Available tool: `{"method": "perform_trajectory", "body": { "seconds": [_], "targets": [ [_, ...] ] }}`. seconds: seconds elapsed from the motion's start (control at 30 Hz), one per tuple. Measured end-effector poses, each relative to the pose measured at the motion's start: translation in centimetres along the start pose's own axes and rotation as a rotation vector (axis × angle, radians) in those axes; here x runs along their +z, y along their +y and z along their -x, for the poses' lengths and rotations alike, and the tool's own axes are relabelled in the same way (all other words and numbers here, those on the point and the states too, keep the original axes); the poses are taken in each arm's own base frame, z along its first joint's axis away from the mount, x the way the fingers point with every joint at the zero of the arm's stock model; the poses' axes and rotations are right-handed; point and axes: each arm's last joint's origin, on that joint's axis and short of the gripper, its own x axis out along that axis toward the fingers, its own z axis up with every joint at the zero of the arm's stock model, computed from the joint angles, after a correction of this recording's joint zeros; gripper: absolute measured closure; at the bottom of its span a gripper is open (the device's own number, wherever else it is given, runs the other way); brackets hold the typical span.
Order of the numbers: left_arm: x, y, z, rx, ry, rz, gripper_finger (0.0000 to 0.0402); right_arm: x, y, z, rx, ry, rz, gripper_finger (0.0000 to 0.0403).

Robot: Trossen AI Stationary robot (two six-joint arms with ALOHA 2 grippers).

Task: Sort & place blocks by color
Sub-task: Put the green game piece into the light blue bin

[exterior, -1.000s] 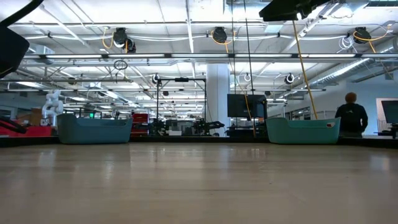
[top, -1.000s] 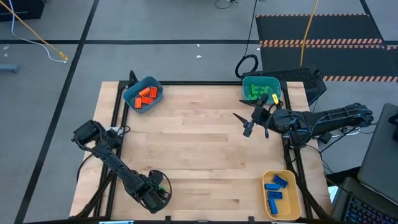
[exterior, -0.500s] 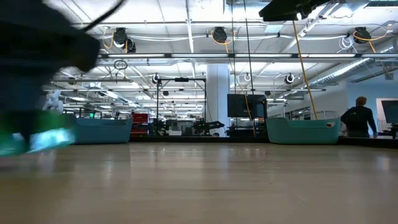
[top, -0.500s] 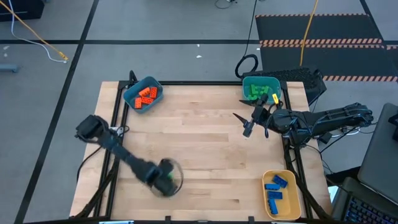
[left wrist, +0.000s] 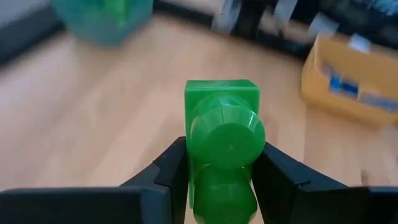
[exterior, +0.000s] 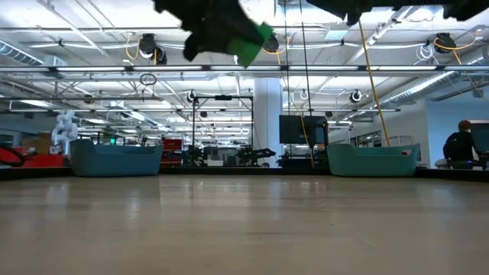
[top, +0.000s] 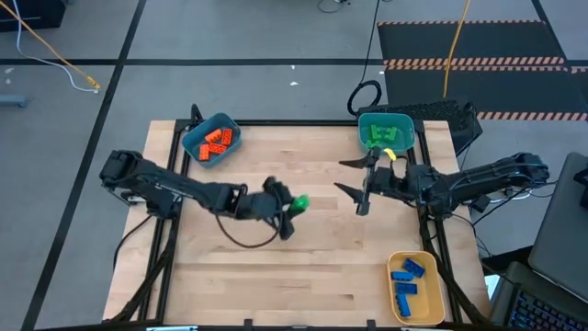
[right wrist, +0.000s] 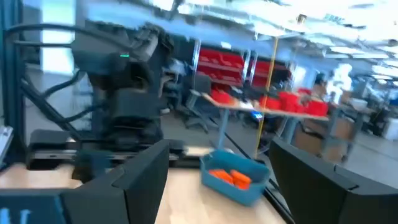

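At the near right corner of the wooden table (top: 312,267) sits a yellow bin (top: 437,292) holding the blue blocks (top: 407,277). Farther in, over the middle of the table, the left gripper (top: 292,210) hangs well above the wood, its fingers (left wrist: 171,167) pinching a green block (top: 299,202) between them; the left wrist view shows that block (left wrist: 224,149) clamped from both sides, studs toward the camera, and in the low view it (exterior: 254,42) rides high near the ceiling lights. Just right of it, a clear gap away, the right gripper (top: 354,185) hovers over the table with its fingers spread wide and nothing between them. At the far edge, the left blue bin (top: 211,140) holds the orange blocks (top: 215,142), and the right teal bin (top: 386,131) holds green blocks (top: 378,135). A person (exterior: 461,145) shows at the far right of the room behind.
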Motion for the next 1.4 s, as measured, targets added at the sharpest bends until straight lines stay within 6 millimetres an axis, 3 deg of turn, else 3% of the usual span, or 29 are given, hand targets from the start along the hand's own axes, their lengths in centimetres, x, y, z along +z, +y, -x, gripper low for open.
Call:
{"method": "perform_trajectory", "body": {
  "seconds": [0.37,0.73,1.2,1.4],
  "targets": [
    [1.3,0.1,-0.7,-0.075,-0.105,-0.095,0.0267,-3.6,1.1,-2.3,0.154,0.029,-0.025,0.0133],
    [1.8,-0.4,-0.9,-0.131,-0.166,-0.137,0.0267,-5.2,2.6,-3.9,0.339,-0.042,-0.133,0.0133],
    [2.0,-0.7,-0.8,-0.140,-0.199,-0.181,0.0267,-5.9,3.6,-5.9,0.396,-0.007,-0.153,0.0134],
    [1.9,-0.7,-0.8,-0.141,-0.199,-0.181,0.0267,-5.9,3.6,-5.9,0.397,-0.009,-0.127,0.0176]
  ]
}}
